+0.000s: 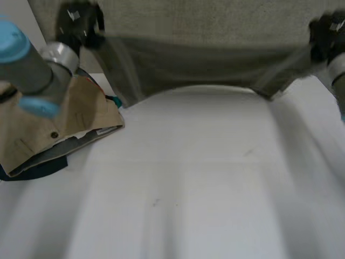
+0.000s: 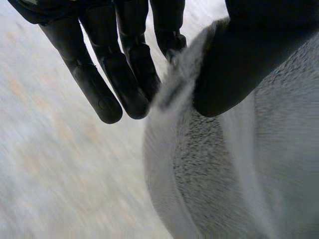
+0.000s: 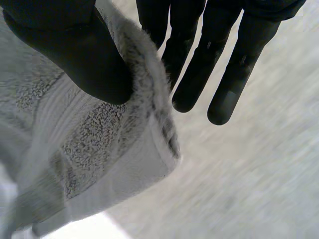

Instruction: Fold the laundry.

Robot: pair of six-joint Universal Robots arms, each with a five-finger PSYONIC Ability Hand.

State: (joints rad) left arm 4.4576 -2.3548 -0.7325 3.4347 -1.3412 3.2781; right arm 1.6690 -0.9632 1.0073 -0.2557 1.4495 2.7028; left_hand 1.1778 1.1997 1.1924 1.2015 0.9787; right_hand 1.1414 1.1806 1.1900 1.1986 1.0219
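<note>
White surface (image 1: 178, 189) is lying nearest — above its far side the grey towel (image 1: 205, 48) is hanging, the left robot hand (image 1: 81, 24) and right robot hand (image 1: 325, 32) each pinching an upper corner.

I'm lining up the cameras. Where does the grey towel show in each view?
Head view: towel stretched between left hand and right hand, over the table.
Left wrist view: towel pinched between thumb and fingers.
Right wrist view: likewise.
Shared landmark: the pinched corners.
</note>
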